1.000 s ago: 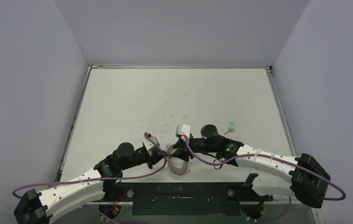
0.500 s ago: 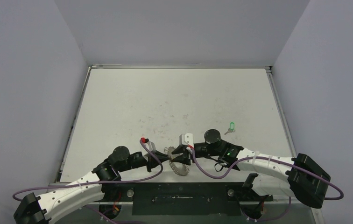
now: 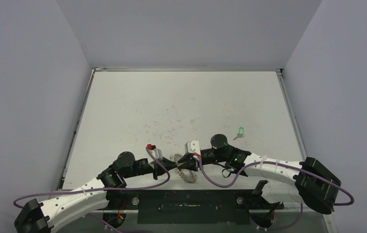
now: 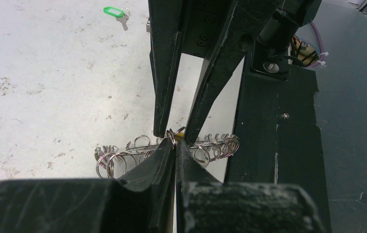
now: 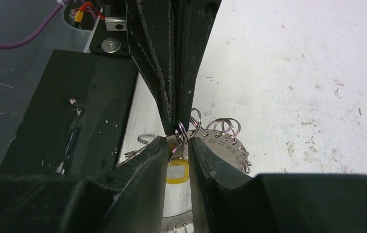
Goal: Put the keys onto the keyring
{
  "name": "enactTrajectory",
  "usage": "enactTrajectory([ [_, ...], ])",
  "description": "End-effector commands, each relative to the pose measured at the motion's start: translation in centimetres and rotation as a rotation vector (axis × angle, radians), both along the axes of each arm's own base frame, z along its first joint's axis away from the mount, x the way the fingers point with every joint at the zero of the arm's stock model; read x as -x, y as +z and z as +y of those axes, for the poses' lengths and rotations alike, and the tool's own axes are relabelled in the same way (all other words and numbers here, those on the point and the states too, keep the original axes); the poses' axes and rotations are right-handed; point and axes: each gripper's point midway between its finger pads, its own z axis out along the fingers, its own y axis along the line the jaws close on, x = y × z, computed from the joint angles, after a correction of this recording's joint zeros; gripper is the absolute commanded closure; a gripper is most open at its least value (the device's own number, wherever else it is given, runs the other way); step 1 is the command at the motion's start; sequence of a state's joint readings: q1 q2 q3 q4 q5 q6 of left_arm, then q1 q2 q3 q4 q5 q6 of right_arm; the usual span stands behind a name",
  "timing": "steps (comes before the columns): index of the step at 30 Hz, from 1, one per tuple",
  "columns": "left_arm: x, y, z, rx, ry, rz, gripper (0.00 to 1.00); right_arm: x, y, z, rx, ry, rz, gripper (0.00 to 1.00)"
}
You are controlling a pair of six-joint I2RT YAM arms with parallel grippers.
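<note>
Scuffed white tabletop (image 3: 181, 97) lay below the raised keyring (image 5: 223, 141) near its front edge. One of the ring's wire loops was pinched in my left gripper (image 4: 175, 145), fingers pressed together, while my right gripper (image 5: 177, 141) stood narrowly apart astride the yellow key (image 5: 178, 173) and its small ring. I judged that key mid-threading and not surely on, and the green key (image 3: 241, 131) lay well apart and untouched, so most of the job remained. Plain grey walls (image 3: 186, 34) boxed the speckled surface on three sides.
</note>
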State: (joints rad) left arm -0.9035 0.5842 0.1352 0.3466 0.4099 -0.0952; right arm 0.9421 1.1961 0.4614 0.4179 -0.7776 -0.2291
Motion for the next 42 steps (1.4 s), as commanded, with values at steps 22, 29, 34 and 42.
enactTrajectory([
  [22, -1.6, 2.8, 0.3, -0.047, 0.071, -0.042, 0.63, -2.5, 2.0, -1.0, 0.275, -0.148, 0.06, 1.0],
  [29, -2.7, 3.2, 1.5, -0.074, 0.153, -0.072, 0.62, -2.9, 2.5, -1.2, 0.434, -0.25, 0.038, 1.0],
  [34, -2.6, 3.9, 2.0, -0.055, 0.158, -0.129, 0.57, -3.2, 3.2, -0.7, 0.49, -0.323, 0.056, 1.0],
  [42, -1.6, 4.6, 1.8, 0.022, 0.103, -0.212, 0.6, -3.0, 3.8, 1.1, 0.5, -0.356, 0.106, 1.0],
])
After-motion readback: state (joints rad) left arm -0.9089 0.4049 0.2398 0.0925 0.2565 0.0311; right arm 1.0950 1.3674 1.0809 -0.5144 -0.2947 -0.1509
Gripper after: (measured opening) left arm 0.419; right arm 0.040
